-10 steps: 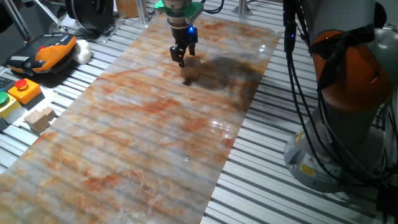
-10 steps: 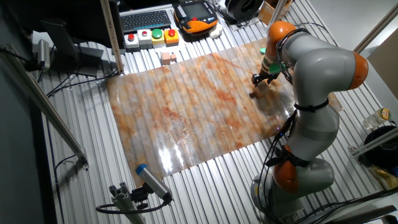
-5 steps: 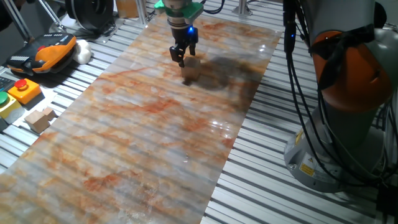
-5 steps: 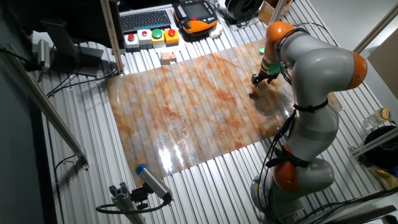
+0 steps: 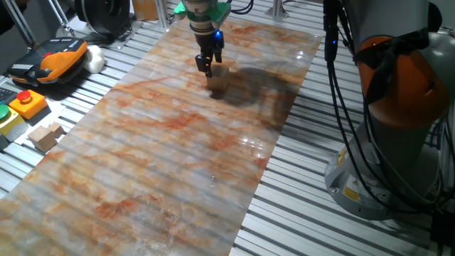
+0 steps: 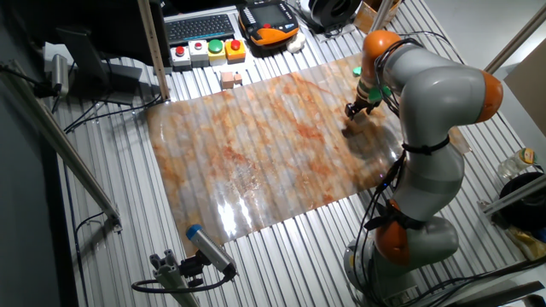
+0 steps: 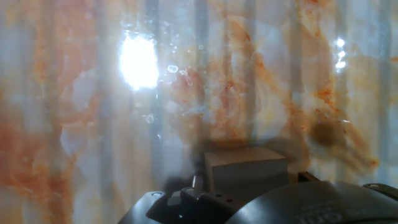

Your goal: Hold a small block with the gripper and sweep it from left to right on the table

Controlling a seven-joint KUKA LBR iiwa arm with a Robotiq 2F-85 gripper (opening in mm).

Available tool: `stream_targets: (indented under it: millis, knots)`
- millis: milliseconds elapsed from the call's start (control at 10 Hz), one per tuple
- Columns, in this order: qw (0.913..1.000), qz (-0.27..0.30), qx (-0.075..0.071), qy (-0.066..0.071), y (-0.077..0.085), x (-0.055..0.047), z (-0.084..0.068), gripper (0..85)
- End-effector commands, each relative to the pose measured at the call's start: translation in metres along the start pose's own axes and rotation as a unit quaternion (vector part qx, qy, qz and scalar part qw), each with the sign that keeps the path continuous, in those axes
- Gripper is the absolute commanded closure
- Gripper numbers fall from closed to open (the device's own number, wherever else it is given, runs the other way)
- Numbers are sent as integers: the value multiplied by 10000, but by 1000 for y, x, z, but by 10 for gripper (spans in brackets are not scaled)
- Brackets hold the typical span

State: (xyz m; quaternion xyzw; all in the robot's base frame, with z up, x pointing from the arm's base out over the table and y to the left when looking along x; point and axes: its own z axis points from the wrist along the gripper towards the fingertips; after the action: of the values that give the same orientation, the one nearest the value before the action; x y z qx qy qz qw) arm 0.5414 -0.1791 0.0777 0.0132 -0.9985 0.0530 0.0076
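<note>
A black two-fingered robot gripper [image 5: 208, 69] with a glowing blue light and a green ring above it stands over the far end of a long glossy board table [image 5: 156, 156] marbled in orange, rust and grey. A small plain light-tan wooden cube [image 5: 217, 79] sits on the table at the fingertips; in the hand view the cube [image 7: 245, 172] lies just ahead of the gripper body. Whether the fingers actually clamp the cube cannot be told. A pair of joined tan wooden blocks [image 5: 45, 136] rests on the ribbed silver slats [image 5: 313, 206] beside the board.
</note>
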Motion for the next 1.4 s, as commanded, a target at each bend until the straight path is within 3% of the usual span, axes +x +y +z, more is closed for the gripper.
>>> stream_targets:
  millis: [0, 400, 800, 1300]
  knots:
    - [10000, -51, 1, -5, 0, 0, 0, 170]
    - [9995, -327, 30, -19, 0, 0, 0, 170]
    - [9997, -234, 28, -19, 0, 0, 0, 170]
    - [9998, -121, 63, -139, 0, 0, 0, 170]
